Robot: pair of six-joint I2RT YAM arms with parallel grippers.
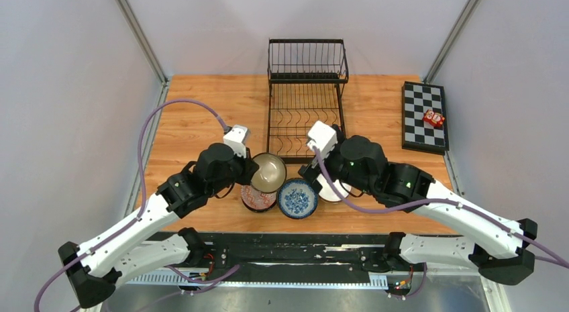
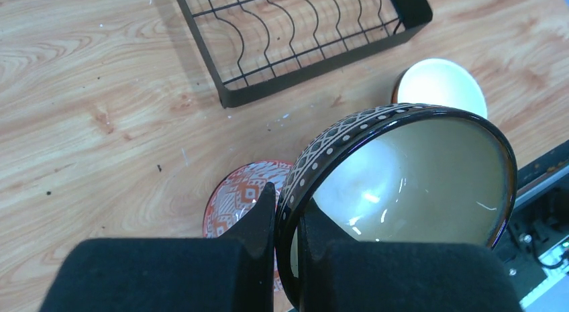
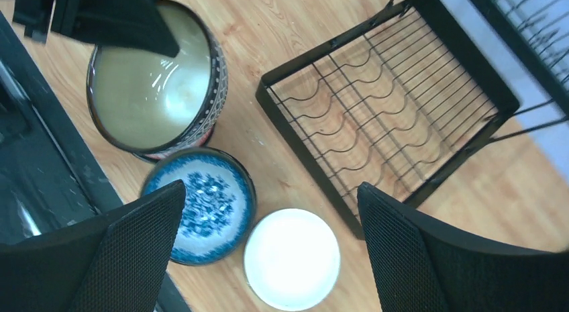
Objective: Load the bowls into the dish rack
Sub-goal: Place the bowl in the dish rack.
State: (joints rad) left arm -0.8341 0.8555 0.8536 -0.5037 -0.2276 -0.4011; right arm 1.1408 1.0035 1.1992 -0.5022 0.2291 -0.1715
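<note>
One brown wooden counter, carrying everything. Two white-and-black robot arms reaching in from the near edge, left arm and right arm. One black wire two-tier dish rack at the far middle, no bowl in it, its raised basket cut off at the corner of the right wrist view. One flat black-and-white checkered board at the far right.

Four round ceramic bowls, all clustered by the rack's near end:
- One dark bowl with a white dotted lattice outside and a glossy cream inside, tilted. Rim clenched in the left tool, one finger inside, one outside.
- One red-and-white patterned bowl, largely hidden beneath the dark one.
- One blue-and-white floral bowl, just beside the red one.
- One plain white bowl, mostly hidden under the right arm from above.

Right tool released, fingers spread wide above the blue and white bowls, grasping nothing.

One small red object on the board, too small to make out.
</note>
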